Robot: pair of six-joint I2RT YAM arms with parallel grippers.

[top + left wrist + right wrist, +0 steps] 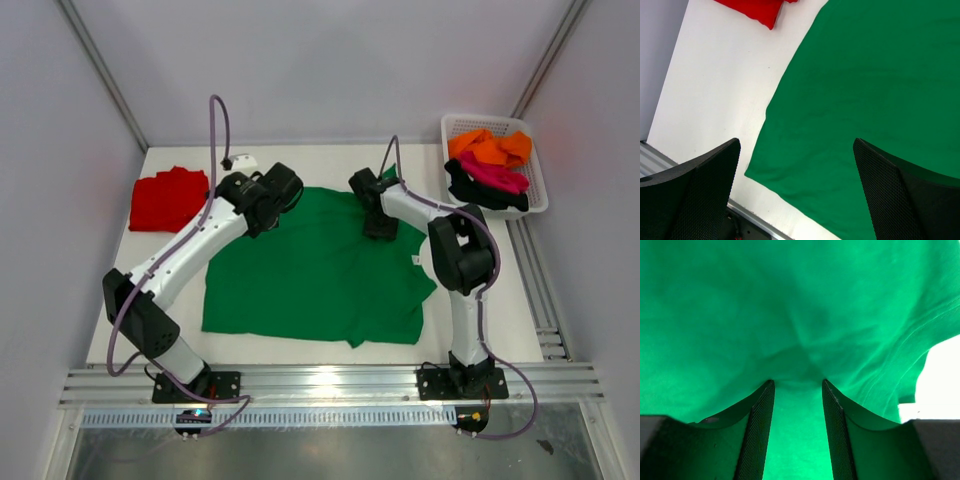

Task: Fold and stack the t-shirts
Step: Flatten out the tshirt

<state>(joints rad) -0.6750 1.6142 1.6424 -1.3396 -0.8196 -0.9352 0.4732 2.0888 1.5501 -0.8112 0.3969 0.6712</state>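
A bright green t-shirt (pixel 310 280) lies spread flat in the middle of the table. Its left edge and lower-left corner show in the left wrist view (pixel 865 100), and it fills the right wrist view (pixel 790 300). My left gripper (pixel 268 210) (pixel 796 142) hangs wide open above the shirt's upper-left edge, holding nothing. My right gripper (pixel 380 225) (pixel 797 382) is at the shirt's top edge near the collar. Its jaws stand partly apart, with the tips pressed into the cloth, which puckers between them. A folded red t-shirt (pixel 168 198) (pixel 757 10) lies at the far left.
A white mesh basket (pixel 540 195) at the back right holds orange (pixel 490 148), magenta (pixel 495 175) and black (pixel 480 192) shirts. A small white piece (pixel 243 160) is part of my left wrist. An aluminium rail (pixel 330 382) runs along the near edge.
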